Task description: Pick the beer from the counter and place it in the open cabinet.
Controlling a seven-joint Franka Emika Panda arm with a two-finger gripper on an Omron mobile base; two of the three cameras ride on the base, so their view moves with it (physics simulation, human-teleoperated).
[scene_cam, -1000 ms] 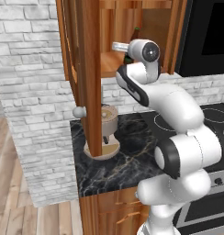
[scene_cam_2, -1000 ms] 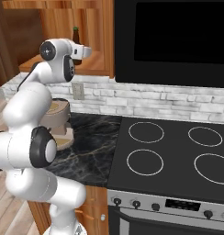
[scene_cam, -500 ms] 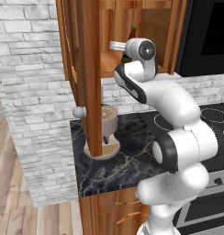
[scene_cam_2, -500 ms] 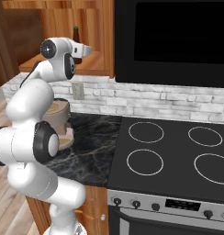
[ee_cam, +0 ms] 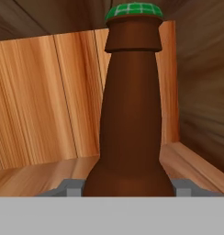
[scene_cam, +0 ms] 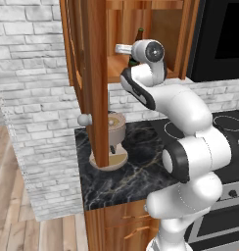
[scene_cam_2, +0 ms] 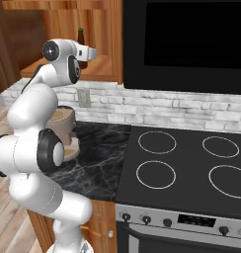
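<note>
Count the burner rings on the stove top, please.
4, all on the stove: near left, far left, far right, near right, cut off by the picture's edge.

No text, brand, number or sign can be read anywhere. The beer (ee_cam: 131,114) turns only bare brown glass and a green cap with a faint pale grid toward the hand view, with no letters on either, and from the two base views the bottle is too small to make out any label. The stove's control panel (scene_cam_2: 191,219) has knobs and a small dark display, but whatever marks it carries are too small and blurred to read.
</note>
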